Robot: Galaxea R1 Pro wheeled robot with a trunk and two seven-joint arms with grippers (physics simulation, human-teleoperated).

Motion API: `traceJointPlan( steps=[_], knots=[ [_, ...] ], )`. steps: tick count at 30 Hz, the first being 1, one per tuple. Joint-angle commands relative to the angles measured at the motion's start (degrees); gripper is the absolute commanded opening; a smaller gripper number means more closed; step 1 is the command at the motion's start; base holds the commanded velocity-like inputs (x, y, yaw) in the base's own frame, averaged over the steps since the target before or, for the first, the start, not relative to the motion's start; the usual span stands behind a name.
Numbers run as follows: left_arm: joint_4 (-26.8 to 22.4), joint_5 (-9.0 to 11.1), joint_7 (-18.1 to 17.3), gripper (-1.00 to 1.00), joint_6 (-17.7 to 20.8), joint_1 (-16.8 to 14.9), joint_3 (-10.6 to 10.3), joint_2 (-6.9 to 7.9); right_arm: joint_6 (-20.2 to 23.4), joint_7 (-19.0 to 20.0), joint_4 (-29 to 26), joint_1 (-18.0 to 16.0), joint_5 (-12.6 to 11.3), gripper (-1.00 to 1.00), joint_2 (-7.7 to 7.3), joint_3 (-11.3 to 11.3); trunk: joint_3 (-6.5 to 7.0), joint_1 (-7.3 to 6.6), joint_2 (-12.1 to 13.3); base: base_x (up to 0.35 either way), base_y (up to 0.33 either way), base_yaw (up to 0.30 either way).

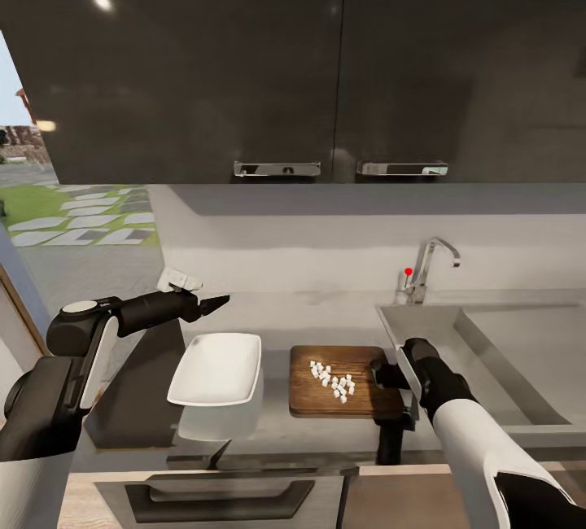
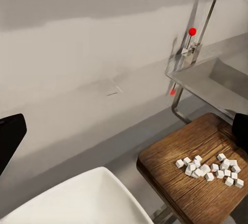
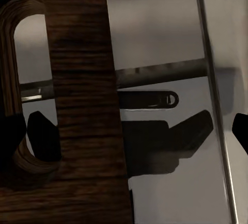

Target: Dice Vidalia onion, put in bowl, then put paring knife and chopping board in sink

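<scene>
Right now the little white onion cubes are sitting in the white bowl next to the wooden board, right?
Not quite. The bowl does sit beside the chopping board, but it is empty; the diced onion lies in a small pile on the board itself. The head view shows this.

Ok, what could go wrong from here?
The white onion dice lie loose on the dark brown wooden chopping board; tilting it could scatter them past the shallow white bowl. The right gripper sits at the board's slot end, so a one-ended lift may tip it.
</scene>
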Motion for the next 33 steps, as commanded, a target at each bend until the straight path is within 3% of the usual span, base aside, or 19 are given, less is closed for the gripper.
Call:
traceJointPlan(
  steps=[1, 8, 9, 33],
  knots=[
    [-0.02, 0.13, -0.15, 1.0, 0.43, -0.06, 0.05, 0.0, 0.25, 0.17, -0.05, -0.05, 0.41, 1.0, 0.05, -0.23, -0.13, 0.04, -0.13, 0.0, 0.0, 0.0],
    [-0.02, 0.13, -0.15, 1.0, 0.41, -0.06, 0.0, 0.0, 0.26, 0.17, -0.06, -0.08, 0.41, 1.0, 0.06, -0.23, -0.13, 0.04, -0.13, 0.0, 0.0, 0.0],
    [-0.02, 0.13, -0.15, 1.0, 0.41, -0.06, -0.03, 0.0, 0.25, 0.17, -0.06, -0.09, 0.41, -1.0, 0.06, -0.23, -0.13, 0.04, -0.13, 0.0, 0.0, 0.0],
    [-0.02, 0.13, -0.15, 1.0, 0.44, -0.06, -0.04, -0.01, 0.41, 0.08, -0.06, -0.09, 0.41, -1.0, 0.06, -0.23, -0.13, 0.04, -0.13, 0.0, 0.0, 0.0]
  ],
)
